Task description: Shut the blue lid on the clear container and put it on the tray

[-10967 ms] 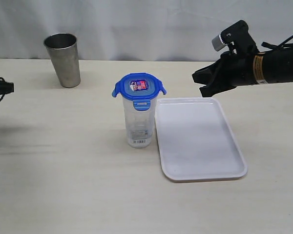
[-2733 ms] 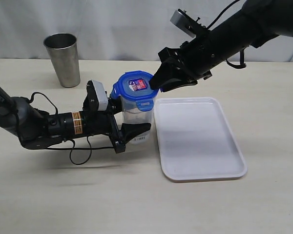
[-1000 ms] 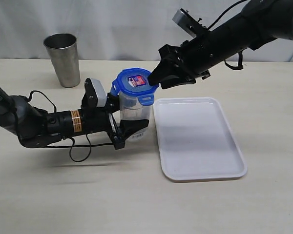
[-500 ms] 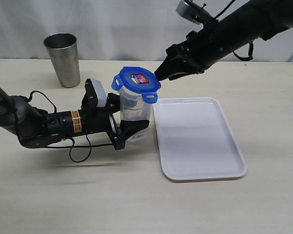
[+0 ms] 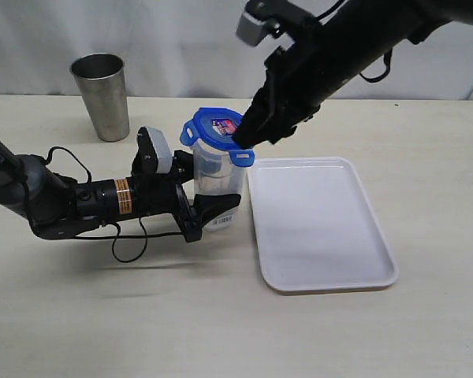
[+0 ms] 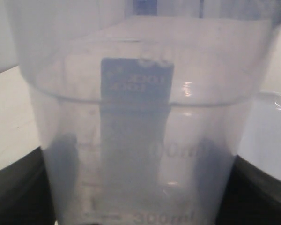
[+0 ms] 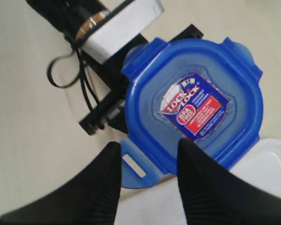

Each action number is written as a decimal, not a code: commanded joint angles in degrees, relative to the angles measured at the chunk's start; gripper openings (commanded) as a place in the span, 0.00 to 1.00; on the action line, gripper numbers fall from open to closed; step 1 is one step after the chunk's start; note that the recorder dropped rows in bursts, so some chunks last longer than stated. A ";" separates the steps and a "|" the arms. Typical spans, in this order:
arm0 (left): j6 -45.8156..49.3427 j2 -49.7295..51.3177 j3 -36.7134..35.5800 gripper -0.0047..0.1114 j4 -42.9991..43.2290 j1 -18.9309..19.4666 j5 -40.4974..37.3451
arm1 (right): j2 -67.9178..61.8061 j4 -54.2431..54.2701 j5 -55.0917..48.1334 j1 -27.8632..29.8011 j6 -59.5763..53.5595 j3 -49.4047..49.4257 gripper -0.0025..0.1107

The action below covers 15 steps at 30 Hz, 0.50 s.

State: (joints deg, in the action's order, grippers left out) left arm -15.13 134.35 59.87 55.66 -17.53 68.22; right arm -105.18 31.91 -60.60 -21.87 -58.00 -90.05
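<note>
Two arms are at work over the pale bench (image 5: 102,315). Nearest, on the right, lies the white tray (image 5: 323,236), flat, with nothing on it. Just left of its far-left corner stands the clear container (image 5: 215,177), on the bench rather than on the tray (whether it touches the rim I cannot tell). The left arm lies low along the bench from the left, and its tool (image 5: 213,197) is clamped on the container's lower part, one dark jaw on each side; the left wrist view is filled by the container's wall with a jaw at either lower corner. The blue lid (image 5: 218,132) sits on the container's mouth, slightly aslant, sticker up, with the flap toward the tray still sticking outward. The right arm reaches down from the far right. Its tool (image 7: 147,146) hovers at the lid's near-right edge, its fingers (image 7: 98,187) spread, that flap showing in the gap between them and nothing pinched. Far left stands a steel cup (image 5: 101,94), well apart.
</note>
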 commanded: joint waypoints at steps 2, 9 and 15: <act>-0.18 0.02 -0.21 0.04 1.04 -0.46 -2.21 | 0.68 -21.82 7.86 -7.73 6.24 0.21 0.33; -0.18 0.02 -0.21 0.04 1.08 -0.46 -2.11 | 0.57 -34.49 11.29 -13.12 9.95 2.36 0.33; -0.18 0.02 -0.21 0.04 1.18 -0.46 -1.99 | 0.12 -37.33 12.99 -14.21 7.71 5.51 0.34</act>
State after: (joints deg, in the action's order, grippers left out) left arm -15.66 134.35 59.87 55.66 -17.53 68.22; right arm -104.34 -3.32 -47.92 -35.68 -49.07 -86.25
